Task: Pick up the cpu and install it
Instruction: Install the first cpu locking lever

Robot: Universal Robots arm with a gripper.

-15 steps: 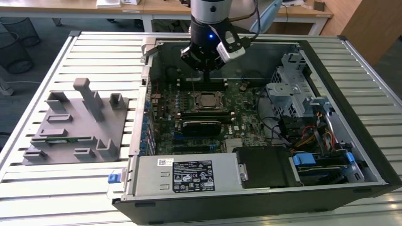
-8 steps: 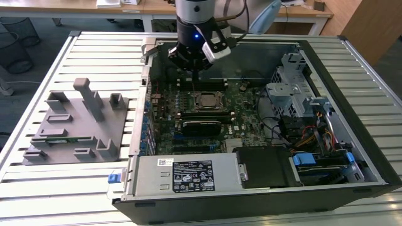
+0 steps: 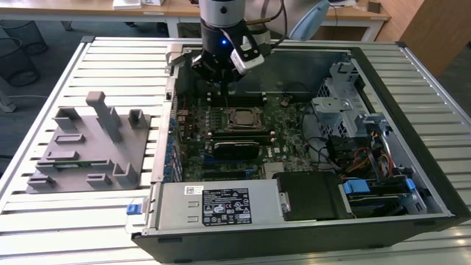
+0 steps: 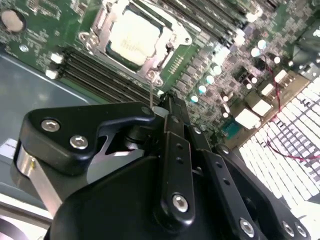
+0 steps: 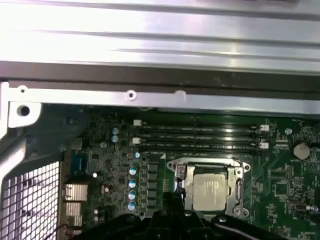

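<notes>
The cpu (image 3: 241, 117), a flat silver square, lies in its socket on the green motherboard (image 3: 283, 146) inside the open computer case. The socket's metal frame (image 5: 239, 185) surrounds it. In both wrist views the cpu (image 4: 134, 37) (image 5: 210, 192) has nothing resting on it. My gripper (image 3: 223, 79) hangs above the board's far edge, behind the socket and apart from the cpu. Its black fingers (image 4: 170, 125) come together at the tip, shut and holding nothing. A thin metal lever (image 4: 150, 95) stands up beside the socket, close to the gripper (image 4: 162, 111) tip.
Black memory slots (image 5: 200, 137) run along the socket, toward the case's metal wall (image 5: 150, 50). A grey fixture block (image 3: 81, 149) with a green memory strip (image 3: 74, 163) sits on the exterior view's left. The power supply (image 3: 220, 205) and drive cage (image 3: 346, 105) crowd the case.
</notes>
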